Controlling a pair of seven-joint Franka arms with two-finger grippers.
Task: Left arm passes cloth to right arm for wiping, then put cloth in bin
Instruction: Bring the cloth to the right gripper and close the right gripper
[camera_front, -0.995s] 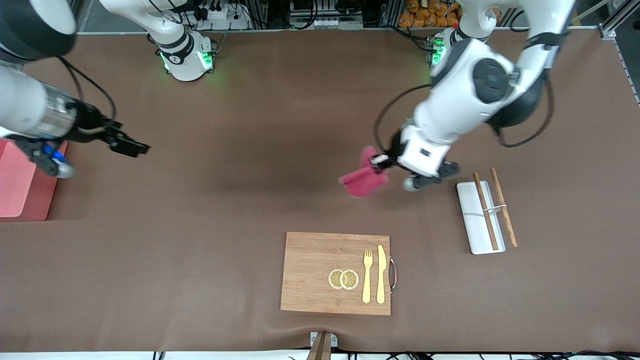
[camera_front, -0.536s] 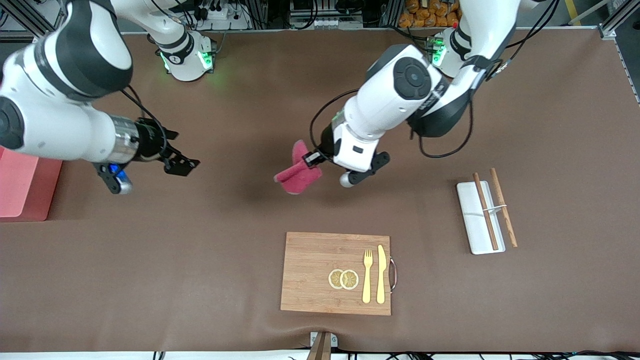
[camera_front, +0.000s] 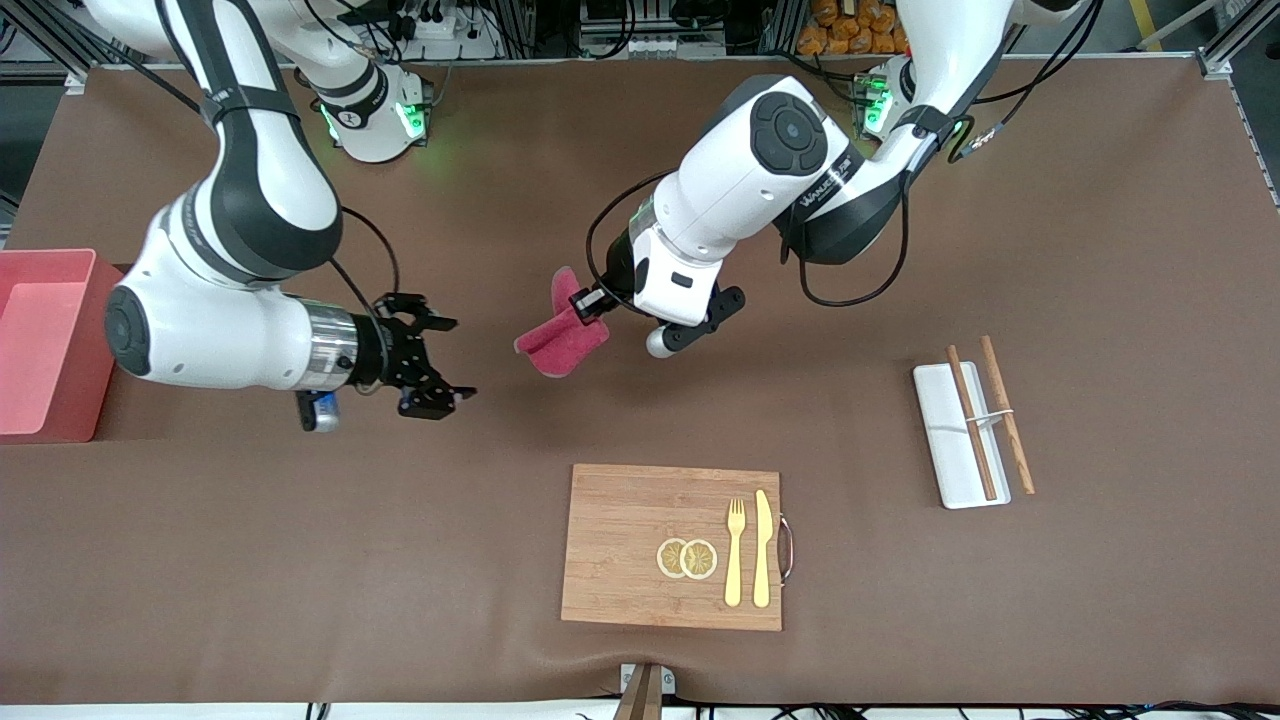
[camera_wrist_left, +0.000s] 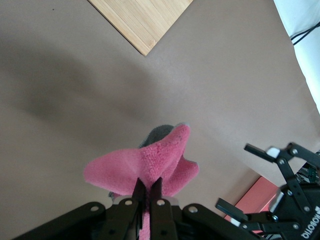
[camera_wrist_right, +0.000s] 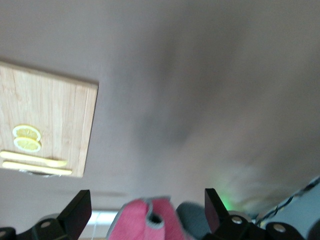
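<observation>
My left gripper (camera_front: 590, 305) is shut on the crimson-pink cloth (camera_front: 558, 337) and holds it in the air over the middle of the table; in the left wrist view the cloth (camera_wrist_left: 150, 162) bunches out from between the closed fingers (camera_wrist_left: 148, 192). My right gripper (camera_front: 445, 360) is open and empty, in the air beside the cloth, toward the right arm's end; it also shows in the left wrist view (camera_wrist_left: 250, 177). In the right wrist view the cloth (camera_wrist_right: 145, 220) lies between the spread fingertips (camera_wrist_right: 80, 207). The salmon-pink bin (camera_front: 45, 345) stands at the right arm's end of the table.
A wooden cutting board (camera_front: 625, 545) with lemon slices (camera_front: 687, 558), a yellow fork and a knife lies near the front camera. A white tray (camera_front: 945, 435) with wooden chopsticks (camera_front: 985, 415) lies toward the left arm's end.
The left gripper has carried the cloth toward the right arm's end. The right arm has swung in from over the bin, and its open gripper has come close to the cloth.
</observation>
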